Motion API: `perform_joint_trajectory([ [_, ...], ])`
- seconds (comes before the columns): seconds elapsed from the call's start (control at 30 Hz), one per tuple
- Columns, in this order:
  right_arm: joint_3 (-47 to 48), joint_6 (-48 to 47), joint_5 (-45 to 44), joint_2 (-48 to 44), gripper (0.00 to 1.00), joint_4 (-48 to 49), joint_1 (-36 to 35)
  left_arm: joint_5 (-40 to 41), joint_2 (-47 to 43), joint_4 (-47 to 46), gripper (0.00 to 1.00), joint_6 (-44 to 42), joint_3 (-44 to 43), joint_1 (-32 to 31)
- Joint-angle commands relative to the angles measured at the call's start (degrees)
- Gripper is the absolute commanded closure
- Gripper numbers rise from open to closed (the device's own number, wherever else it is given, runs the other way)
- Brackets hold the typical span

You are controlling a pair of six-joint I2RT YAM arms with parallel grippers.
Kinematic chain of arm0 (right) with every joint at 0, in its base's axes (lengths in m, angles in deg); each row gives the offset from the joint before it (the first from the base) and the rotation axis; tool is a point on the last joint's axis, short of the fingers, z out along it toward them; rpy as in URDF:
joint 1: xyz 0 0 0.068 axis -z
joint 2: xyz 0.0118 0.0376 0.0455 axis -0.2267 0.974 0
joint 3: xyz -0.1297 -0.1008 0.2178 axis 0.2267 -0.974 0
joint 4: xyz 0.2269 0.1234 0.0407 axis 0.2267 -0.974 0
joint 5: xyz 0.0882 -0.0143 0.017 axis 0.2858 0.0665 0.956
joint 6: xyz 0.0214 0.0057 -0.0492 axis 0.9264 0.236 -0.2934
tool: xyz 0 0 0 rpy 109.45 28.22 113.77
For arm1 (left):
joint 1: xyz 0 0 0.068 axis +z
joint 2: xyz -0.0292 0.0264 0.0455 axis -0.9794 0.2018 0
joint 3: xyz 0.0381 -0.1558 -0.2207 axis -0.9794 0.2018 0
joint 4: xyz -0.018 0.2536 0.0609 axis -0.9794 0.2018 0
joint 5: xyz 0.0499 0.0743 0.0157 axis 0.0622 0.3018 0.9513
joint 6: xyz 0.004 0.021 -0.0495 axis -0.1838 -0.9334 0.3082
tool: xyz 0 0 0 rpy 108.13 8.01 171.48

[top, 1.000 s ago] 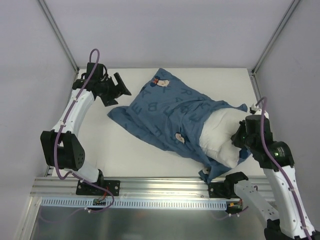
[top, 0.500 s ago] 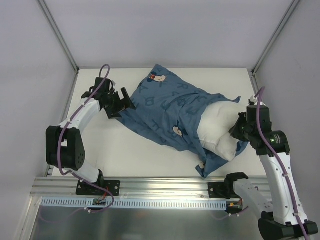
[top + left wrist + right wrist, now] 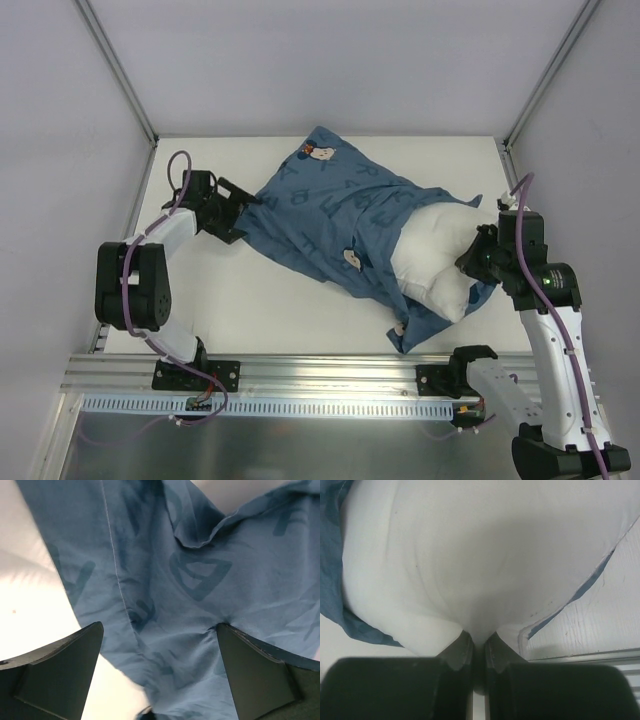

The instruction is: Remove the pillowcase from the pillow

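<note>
The blue printed pillowcase [image 3: 330, 215] lies spread across the middle of the table, its right part still around the white pillow [image 3: 432, 260]. The pillow's bare end sticks out at the right. My right gripper [image 3: 472, 262] is shut on a pinch of the pillow's white fabric [image 3: 480, 580], the jaws nearly touching. My left gripper [image 3: 240, 205] is open at the pillowcase's left edge, with blue fabric [image 3: 165, 630] lying between and under its wide-apart fingers [image 3: 65, 675].
White table surface [image 3: 250, 300] lies in front of the fabric. The metal rail [image 3: 320, 375] runs along the near edge. Frame posts stand at the back corners. A loose pillowcase flap [image 3: 415, 330] hangs toward the rail.
My left gripper has dropped lower and moved onto the pillowcase's left edge. The pillowcase and pillow shifted slightly back and settled. The right gripper keeps its hold on the pillow.
</note>
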State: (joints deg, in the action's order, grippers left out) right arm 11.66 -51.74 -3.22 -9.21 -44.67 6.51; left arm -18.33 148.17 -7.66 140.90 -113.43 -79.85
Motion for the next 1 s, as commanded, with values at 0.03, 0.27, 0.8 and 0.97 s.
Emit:
perform_joint_trajectory([
  [0.03, 0.59, -0.45, 1.47, -1.39, 0.99, 3.90, 0.53, -1.49, 1.88, -10.24, 0.04, 15.29, 2.60, 0.09],
  [0.27, 0.23, 0.08, 3.85, -1.39, 0.99, 4.08, 0.61, -2.99, 8.72, -16.04, 0.44, 21.03, 1.04, 0.00],
  [0.8, 1.81, 0.51, -6.15, -4.55, 0.99, 1.36, 2.80, -0.79, -9.00, -0.05, 1.00, 5.91, 3.13, 18.18],
  [0.97, 3.57, 2.71, -10.48, -6.49, 0.99, 0.65, 6.33, -2.72, -18.15, 6.01, 1.00, 0.55, 4.37, 30.93],
])
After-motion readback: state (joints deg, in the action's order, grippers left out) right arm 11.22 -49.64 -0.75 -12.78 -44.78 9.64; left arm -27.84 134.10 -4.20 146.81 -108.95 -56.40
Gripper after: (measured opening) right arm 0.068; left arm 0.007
